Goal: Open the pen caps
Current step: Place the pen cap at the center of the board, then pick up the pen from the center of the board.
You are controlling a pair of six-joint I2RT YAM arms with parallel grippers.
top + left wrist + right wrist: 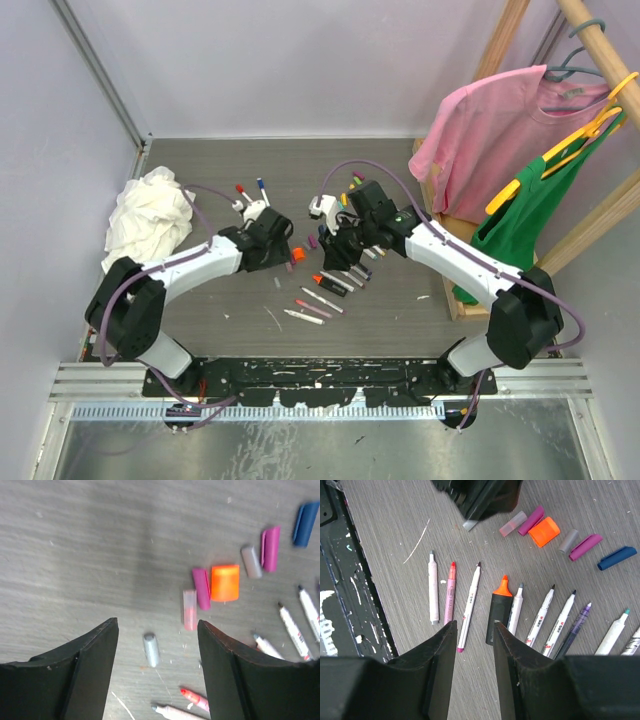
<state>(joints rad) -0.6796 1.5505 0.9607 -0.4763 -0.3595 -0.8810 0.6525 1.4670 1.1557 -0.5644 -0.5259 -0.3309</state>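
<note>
I am hanging over a grey, wood-grained table (230, 170), with a crumpled white cloth rag (150, 215) lying at its far left. My left pincer (157, 624) is standing wide and empty, and a small grey cap (151, 650) is showing on the table between its matte black fingers (85, 665). My right pincer (471, 625) is gaping narrowly and gripping nothing above slim white pens (542, 615). The pen caps (225, 582), smooth plastic tubes, are lying loose ahead of my left pincer. The blue cap (305, 524) is running off the picture's edge.

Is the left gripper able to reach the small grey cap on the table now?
Probably yes. The left gripper is open, and the grey cap lies on the table in line between its fingers, apart from the clear pink cap; nothing covers it.
</note>
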